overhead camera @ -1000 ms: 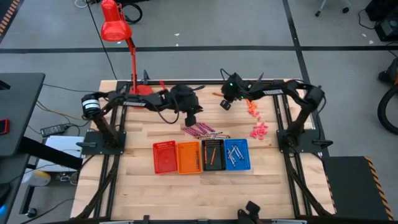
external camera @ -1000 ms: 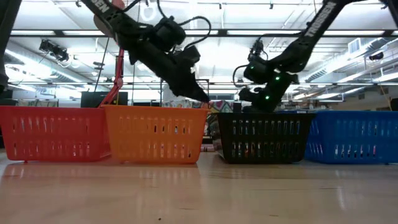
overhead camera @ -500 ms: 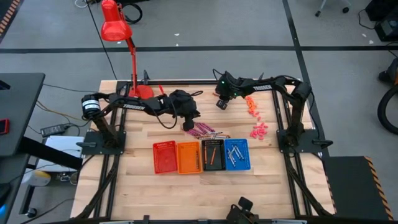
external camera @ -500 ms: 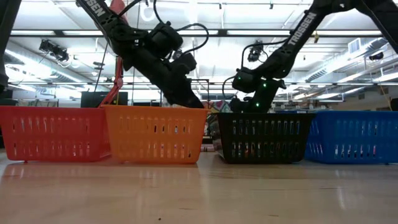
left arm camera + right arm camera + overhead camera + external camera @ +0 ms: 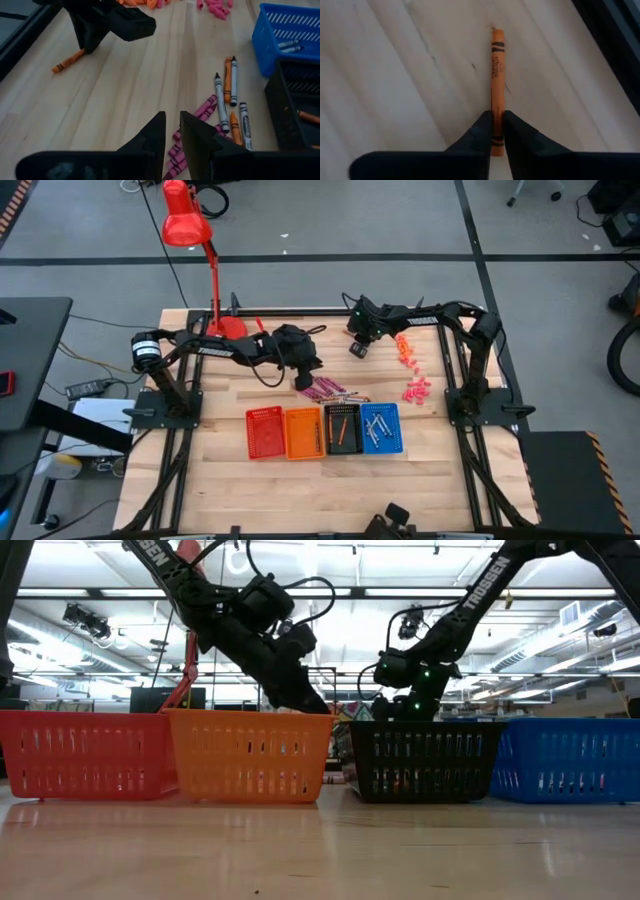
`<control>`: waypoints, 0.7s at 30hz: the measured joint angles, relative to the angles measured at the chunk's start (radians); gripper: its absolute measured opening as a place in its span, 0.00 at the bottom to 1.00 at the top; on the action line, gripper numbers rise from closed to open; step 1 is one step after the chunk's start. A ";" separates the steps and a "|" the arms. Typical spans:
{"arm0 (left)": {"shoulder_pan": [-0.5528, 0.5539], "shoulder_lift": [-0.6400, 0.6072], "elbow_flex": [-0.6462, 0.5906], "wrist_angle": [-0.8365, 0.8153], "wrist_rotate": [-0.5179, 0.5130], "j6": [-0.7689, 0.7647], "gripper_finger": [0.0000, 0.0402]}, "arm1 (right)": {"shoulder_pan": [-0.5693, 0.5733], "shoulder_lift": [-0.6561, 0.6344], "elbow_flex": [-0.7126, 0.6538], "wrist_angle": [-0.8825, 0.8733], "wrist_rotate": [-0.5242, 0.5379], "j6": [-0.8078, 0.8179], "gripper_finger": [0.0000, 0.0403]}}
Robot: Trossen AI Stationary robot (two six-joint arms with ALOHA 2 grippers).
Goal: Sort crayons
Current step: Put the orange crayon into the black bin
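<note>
From my seat, the four baskets sit nearest me in a row: the red basket (image 5: 264, 433) looks empty as far as I can tell, the orange basket has a crayon in it, the black basket (image 5: 342, 429) has an orange crayon or two in it, and the blue basket (image 5: 381, 428) holds a few grey ones. So I judge the sorting well under way. Just behind the baskets lies the loose pile of crayons (image 5: 325, 391), mostly magenta with some orange and grey, not yet sorted.

The left gripper (image 5: 171, 131) hangs over that pile, its fingers nearly together with a thin gap and nothing between them.

Farther back, near the table's far edge, the right gripper (image 5: 498, 129) is closing on a stray orange crayon (image 5: 497, 75), which lies flat on the wood. Pink and orange bits (image 5: 410, 370) lie scattered off to its right.
</note>
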 joint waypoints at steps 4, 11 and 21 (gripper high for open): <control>-0.017 0.000 0.000 -0.001 0.001 -0.021 0.16 | 0.003 -0.002 0.000 -0.011 -0.020 -0.011 0.04; -0.033 0.001 0.000 -0.017 0.002 -0.022 0.16 | 0.007 -0.019 -0.004 -0.031 -0.048 -0.013 0.05; -0.034 0.002 0.000 -0.008 -0.011 0.067 0.17 | 0.073 -0.129 -0.008 -0.120 -0.142 0.001 0.06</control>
